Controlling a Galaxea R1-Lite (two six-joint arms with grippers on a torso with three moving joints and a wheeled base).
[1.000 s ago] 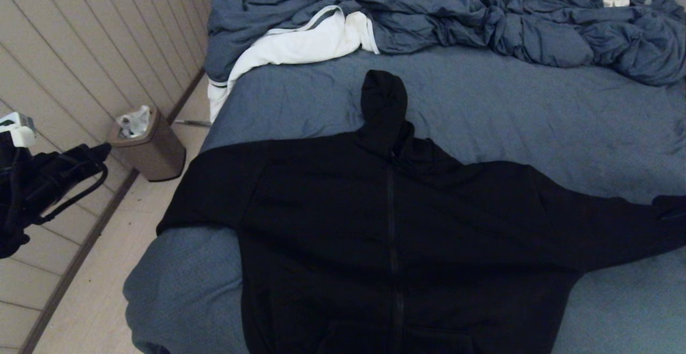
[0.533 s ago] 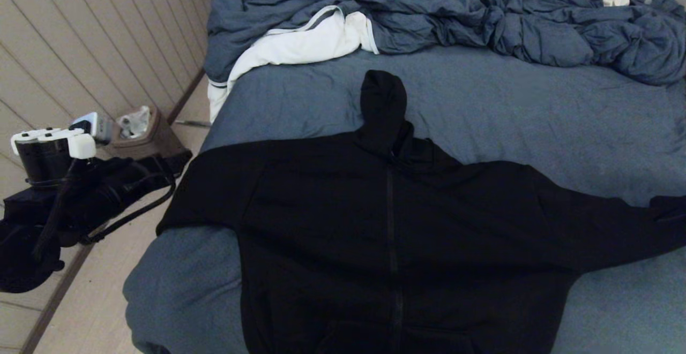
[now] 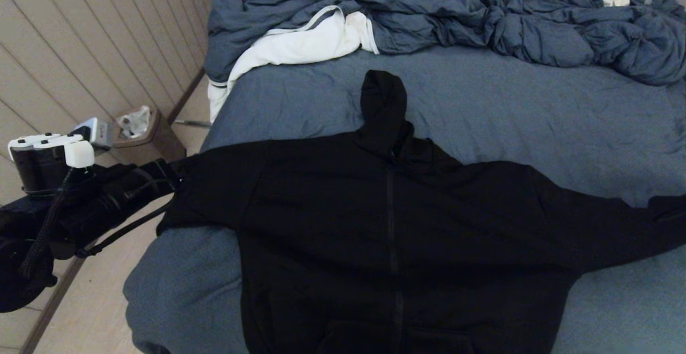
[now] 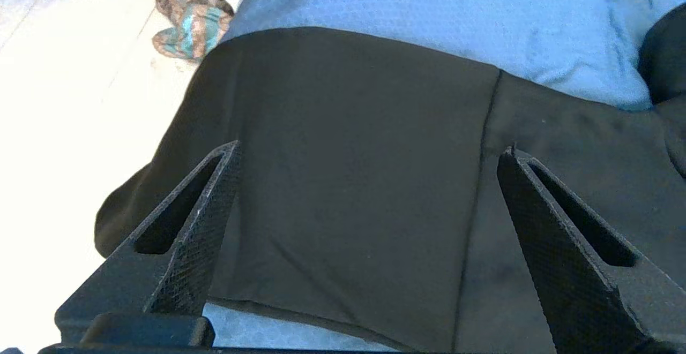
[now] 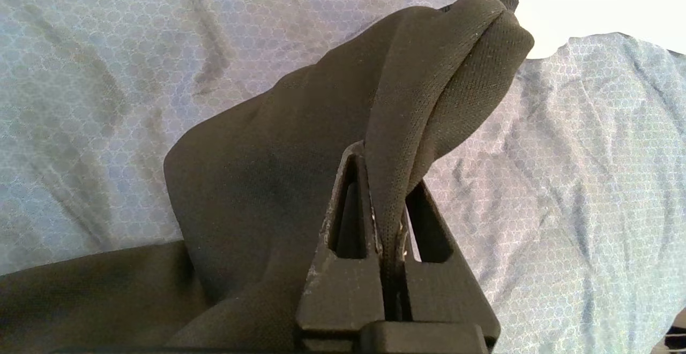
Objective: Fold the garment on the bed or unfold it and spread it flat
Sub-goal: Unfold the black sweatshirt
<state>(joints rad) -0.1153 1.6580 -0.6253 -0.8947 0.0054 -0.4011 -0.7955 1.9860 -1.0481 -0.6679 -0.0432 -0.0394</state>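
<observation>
Your left claw point(image 4: 370, 153) stands wide open with nothing between its fingers, poised at the left edge of the bed over the end of the hoodie's left sleeve; in the head view the left claw point(image 3: 174, 174) sits just beside that sleeve end, and you cannot tell from these views whether it touches the cloth. Behind the arm on the floor you have a small brown waste bin point(image 3: 147, 140) against the pale panelled wall point(image 3: 80, 49).

The plain black long-sleeved zip-front hoodie point(image 3: 386, 236) lies front up on the wide bed with the slightly wrinkled blue-grey sheet point(image 3: 536, 113). Its pointed hood point(image 3: 381, 102) points toward the far end of the bed, the zipper point(image 3: 391, 225) runs straight down the middle, and both sleeves are spread outward. The left sleeve reaches the mattress edge and drapes over it; the hem runs out of the head view at the near edge.

Across the far end of the bed you have a white cloth with a dark stripe point(image 3: 300, 43) and, beyond it, a rumpled blue-grey comforter point(image 3: 455, 11).

Your right claw point(image 5: 387, 169) is closed tight on the hoodie's right sleeve end, pinching a fold of black fabric that rises above the sheet. The right claw itself lies outside the head view, off its right edge.
</observation>
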